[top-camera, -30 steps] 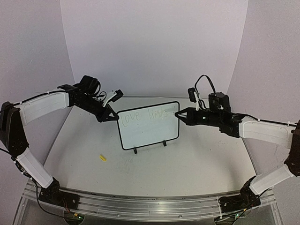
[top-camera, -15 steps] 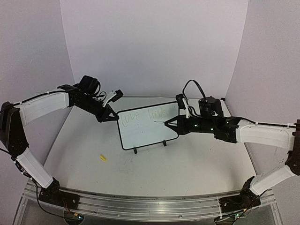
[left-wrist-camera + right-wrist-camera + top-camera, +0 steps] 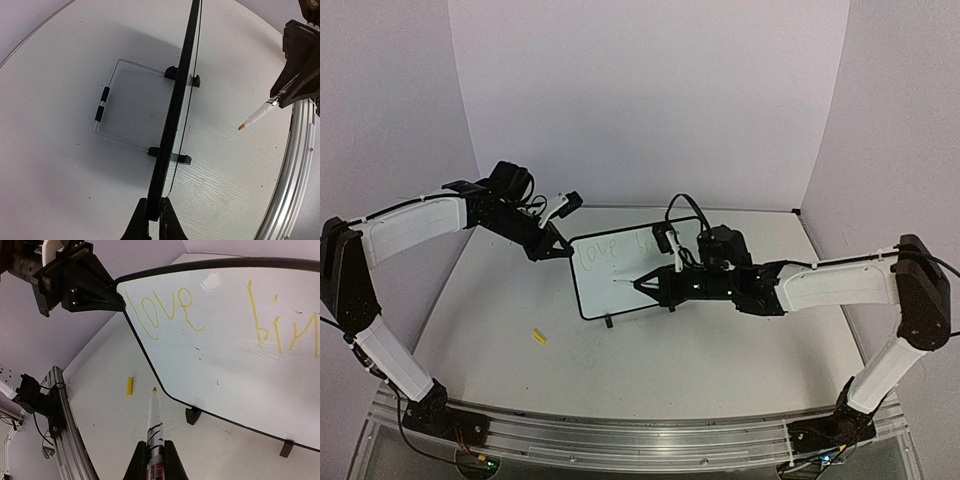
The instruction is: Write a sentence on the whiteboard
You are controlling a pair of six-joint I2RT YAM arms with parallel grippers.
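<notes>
- A robotics lab cell: a white worktop with a left arm and a right arm bolted at its near edge.
- An aluminium rail runs along that near edge, wiring exposed.
- A plain pale backdrop curves behind the worktop.

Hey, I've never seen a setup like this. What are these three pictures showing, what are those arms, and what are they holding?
These are two robot arms bolted at the near edge of a table. The wide picture looks down from above and behind them; the other two come from a small camera on each wrist. The left gripper is shut on an upper corner of a small whiteboard standing on its feet. The right gripper is shut on a marker, its tip well clear of the board. The yellowish handwriting begins with "love". A small yellow piece, perhaps the cap, lies on the table.
</notes>
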